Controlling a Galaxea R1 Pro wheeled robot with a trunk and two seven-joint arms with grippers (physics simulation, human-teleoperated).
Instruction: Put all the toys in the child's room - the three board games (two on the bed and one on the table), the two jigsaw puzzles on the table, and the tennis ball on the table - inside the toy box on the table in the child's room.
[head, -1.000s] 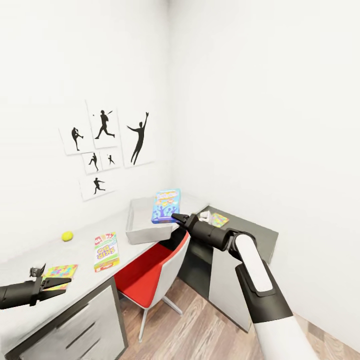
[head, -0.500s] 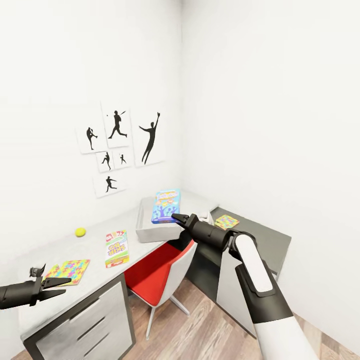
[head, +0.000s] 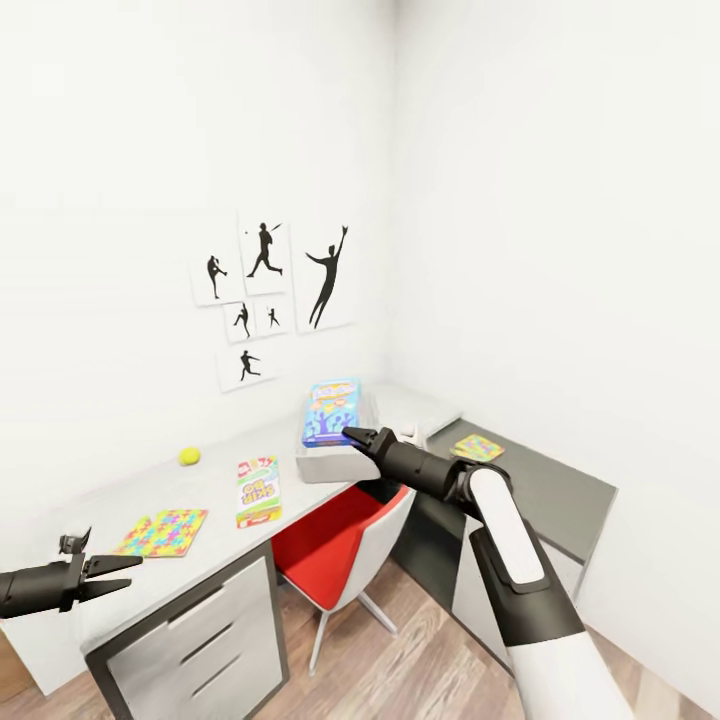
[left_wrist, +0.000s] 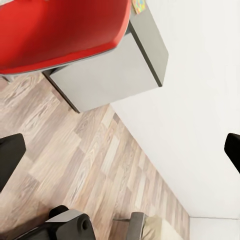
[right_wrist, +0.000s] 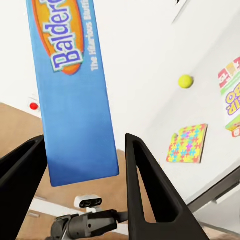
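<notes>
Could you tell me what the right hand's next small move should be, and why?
Probably carry the blue game box forward over the toy box before releasing: the right hand grips its lower edge, holding it upright above the bin's near side.

Bright, even, diffuse light throughout; no visible lamp or window. Plain white walls (head: 520, 200) near overexposed, corner seam faint. Soft shadow under long light grey-white desk top (head: 150, 580) and beneath red moulded chair seat (head: 330, 550). No glare on wood-plank floor (left_wrist: 75, 165). Head view shows wide-angle stretch toward edges. Renders sharp, no motion blur; blue printed game box (right_wrist: 75, 90) crisp up close, lettering legible.
</notes>
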